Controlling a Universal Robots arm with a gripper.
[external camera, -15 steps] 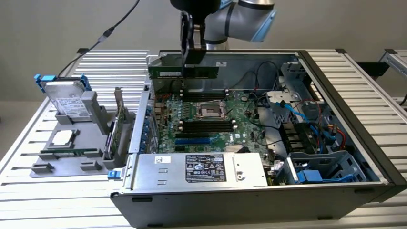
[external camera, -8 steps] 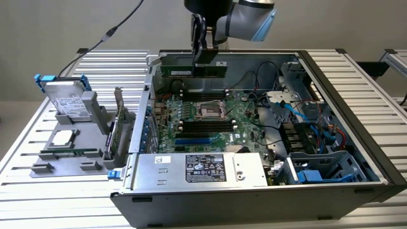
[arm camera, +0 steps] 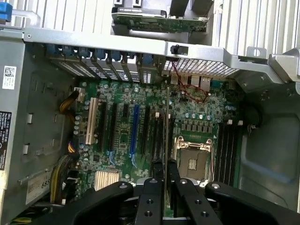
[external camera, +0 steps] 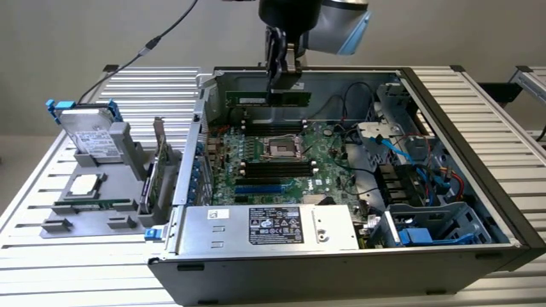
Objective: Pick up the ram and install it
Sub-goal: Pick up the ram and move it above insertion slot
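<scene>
**Ram held over the open case**

The ram (external camera: 247,98), one thin green stick, hangs level and on edge above the motherboard (external camera: 295,163). It is near the far wall of the case (external camera: 341,281), over the black slots beyond the single socket (external camera: 280,148). Two black fingers (arm camera: 151,197) pinch it from above, and the arm (external camera: 333,25) points straight down. One silver power supply (external camera: 265,227) fills the near end. The tabletop (external camera: 51,268) is ribbed metal.
</scene>
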